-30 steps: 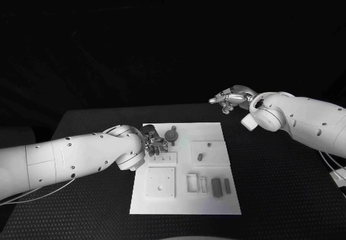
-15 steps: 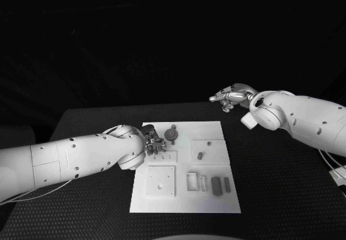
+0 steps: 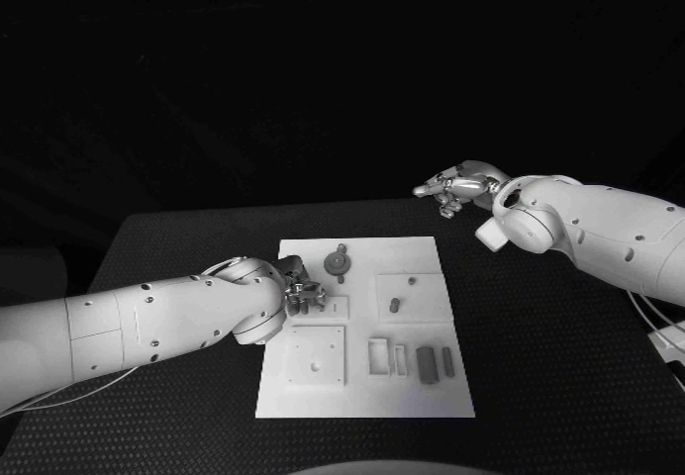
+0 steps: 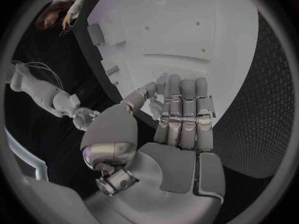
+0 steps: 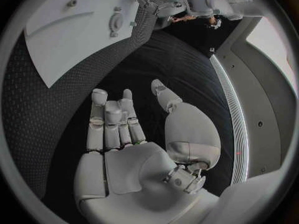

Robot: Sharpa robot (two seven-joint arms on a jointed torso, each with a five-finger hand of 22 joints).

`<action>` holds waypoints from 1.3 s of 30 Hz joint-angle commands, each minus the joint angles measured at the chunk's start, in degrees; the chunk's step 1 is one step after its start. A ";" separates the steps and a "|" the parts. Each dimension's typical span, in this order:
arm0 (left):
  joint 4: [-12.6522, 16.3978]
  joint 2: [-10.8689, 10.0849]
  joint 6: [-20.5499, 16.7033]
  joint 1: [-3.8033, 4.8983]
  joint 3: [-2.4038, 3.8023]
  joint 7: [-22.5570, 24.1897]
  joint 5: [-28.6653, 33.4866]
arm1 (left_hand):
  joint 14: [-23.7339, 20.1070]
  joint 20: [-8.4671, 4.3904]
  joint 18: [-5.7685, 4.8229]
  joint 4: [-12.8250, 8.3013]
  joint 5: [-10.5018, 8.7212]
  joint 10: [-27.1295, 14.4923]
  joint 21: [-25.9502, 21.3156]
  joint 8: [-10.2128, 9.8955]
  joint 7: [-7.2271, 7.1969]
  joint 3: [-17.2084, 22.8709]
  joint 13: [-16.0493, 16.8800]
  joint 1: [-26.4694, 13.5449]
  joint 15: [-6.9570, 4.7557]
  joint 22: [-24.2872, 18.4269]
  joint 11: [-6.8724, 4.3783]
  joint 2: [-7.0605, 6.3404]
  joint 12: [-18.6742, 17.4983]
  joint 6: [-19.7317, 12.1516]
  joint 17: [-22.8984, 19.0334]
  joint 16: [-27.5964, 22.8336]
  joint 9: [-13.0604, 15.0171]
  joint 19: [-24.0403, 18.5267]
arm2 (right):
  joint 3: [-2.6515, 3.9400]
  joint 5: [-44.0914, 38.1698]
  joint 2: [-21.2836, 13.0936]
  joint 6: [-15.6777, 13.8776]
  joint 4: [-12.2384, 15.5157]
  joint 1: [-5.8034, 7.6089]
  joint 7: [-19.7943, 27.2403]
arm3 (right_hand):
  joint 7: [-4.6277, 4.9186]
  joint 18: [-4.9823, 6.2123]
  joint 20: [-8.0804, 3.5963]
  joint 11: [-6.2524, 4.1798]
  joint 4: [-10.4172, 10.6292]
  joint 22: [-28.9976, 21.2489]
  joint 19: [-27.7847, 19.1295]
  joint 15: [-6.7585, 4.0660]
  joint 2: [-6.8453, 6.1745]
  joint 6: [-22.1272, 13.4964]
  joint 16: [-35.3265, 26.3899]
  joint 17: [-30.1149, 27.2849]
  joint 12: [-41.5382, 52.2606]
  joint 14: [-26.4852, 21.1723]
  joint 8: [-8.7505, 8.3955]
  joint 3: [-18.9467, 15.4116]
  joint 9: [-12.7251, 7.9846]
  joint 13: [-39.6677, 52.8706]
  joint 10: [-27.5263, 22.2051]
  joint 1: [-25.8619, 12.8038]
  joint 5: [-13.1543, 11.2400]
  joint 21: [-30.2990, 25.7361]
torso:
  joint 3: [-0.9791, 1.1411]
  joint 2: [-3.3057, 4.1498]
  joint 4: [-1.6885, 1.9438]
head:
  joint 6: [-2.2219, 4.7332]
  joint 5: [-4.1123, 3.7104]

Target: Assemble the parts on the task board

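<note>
Grey, rigid and light by appearance, the parts should be pinched across their narrow sides. Left hand (image 3: 303, 293): low over the left edge of the task board (image 3: 414, 396), fingers extended side by side, nothing visibly held. On the board: one round part (image 3: 336, 262) at the far end, two upright bars (image 3: 427, 363) nearer. Right hand (image 3: 457, 191): raised beyond the bench (image 3: 571, 376), fingers apart, empty.

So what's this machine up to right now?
It's a two-armed robot putting small parts together on a white task board. Its left hand is down over the board's left side, fingers side by side, with nothing visibly in its grasp. Its right hand hangs beyond the board's far right corner, open and empty. A round grey part and several small pieces lie on the board.
</note>
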 commanded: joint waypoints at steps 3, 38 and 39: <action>0.09 0.04 0.08 -0.11 0.04 0.37 -1.07 | -0.58 -0.13 -0.36 0.01 0.34 0.91 -0.11 0.16 -3.72 0.37 0.00 0.28 -0.02 0.12 -1.43 0.77 0.33 3.94 -0.24 0.48 4.50 -0.35 | 0.02 0.13 0.09 0.23 -0.02 0.03 0.39 | 0.44 0.87 -0.21 -0.03 -0.38 0.10 0.36 -0.10 0.50 0.04 -0.33 -0.08 -0.05 0.36 -0.36 0.09 0.07 -0.09 0.22 -0.23 0.21 -0.26 | 0.05 0.03 0.00 | -0.15 0.01; -0.86 0.63 0.23 -0.57 0.06 0.34 -1.29 | -1.44 -0.12 -0.37 0.02 -0.51 0.63 -0.49 -0.12 -3.63 0.53 -0.19 0.27 -0.01 0.88 -1.36 0.77 0.42 3.81 -2.58 2.33 4.44 -0.36 | 0.02 0.52 0.33 1.23 0.21 -0.03 0.56 | 0.44 0.87 -0.18 -0.03 -0.63 0.12 0.31 -0.09 0.71 0.12 -0.39 -0.15 -0.01 0.34 -0.41 0.12 0.08 -0.17 0.23 -0.20 0.21 -0.33 | 0.12 0.01 -0.02 | -0.53 -0.29; -0.90 0.61 0.29 -0.57 0.06 0.32 -1.29 | -1.46 -0.12 -0.37 0.02 -0.51 0.62 -0.50 -0.13 -3.63 0.54 -0.20 0.28 -0.01 0.90 -1.35 0.77 0.42 3.80 -2.63 2.37 4.44 -0.36 | 0.02 0.52 0.33 1.24 0.22 -0.03 0.56 | 0.44 0.87 -0.18 -0.03 -0.63 0.12 0.31 -0.09 0.72 0.12 -0.39 -0.15 -0.01 0.34 -0.41 0.12 0.08 -0.18 0.23 -0.20 0.21 -0.34 | 0.13 0.01 -0.01 | -0.52 -0.29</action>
